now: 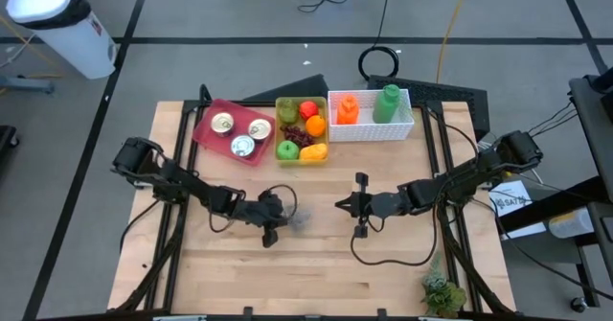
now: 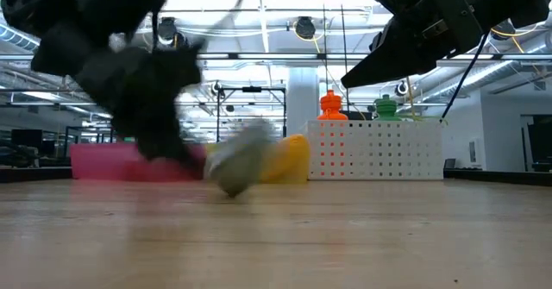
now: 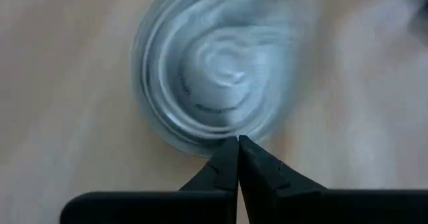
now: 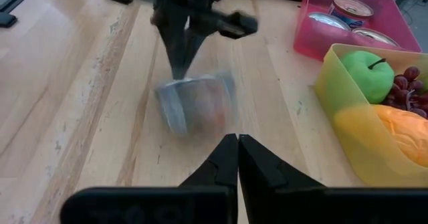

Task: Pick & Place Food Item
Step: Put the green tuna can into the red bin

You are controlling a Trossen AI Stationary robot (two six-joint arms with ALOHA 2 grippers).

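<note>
A silvery food can (image 4: 194, 107) lies tilted on the wooden table (image 1: 383, 273) near its middle, blurred in every view; it also shows in the high view (image 1: 300, 217) and the low view (image 2: 241, 161). My left gripper (image 3: 238, 138) is shut and slants down at the can's round end (image 3: 214, 77). My right gripper (image 4: 237, 138) is shut and hangs above the table to the can's right (image 1: 341, 204), apart from it. My left gripper has its shut fingertips (image 3: 231, 154) against the rim of the can's round end (image 3: 221, 136), slanting down from the table's left. Nothing is between the fingers. The can leans with its lower edge (image 2: 229, 189) on the table.
At the back stand a pink tray (image 1: 205, 127) with three cans, a yellow bin (image 1: 282, 103) of fruit and a white basket (image 1: 406, 122) with an orange and a green bottle. A small plant (image 1: 442, 292) sits at the near right corner.
</note>
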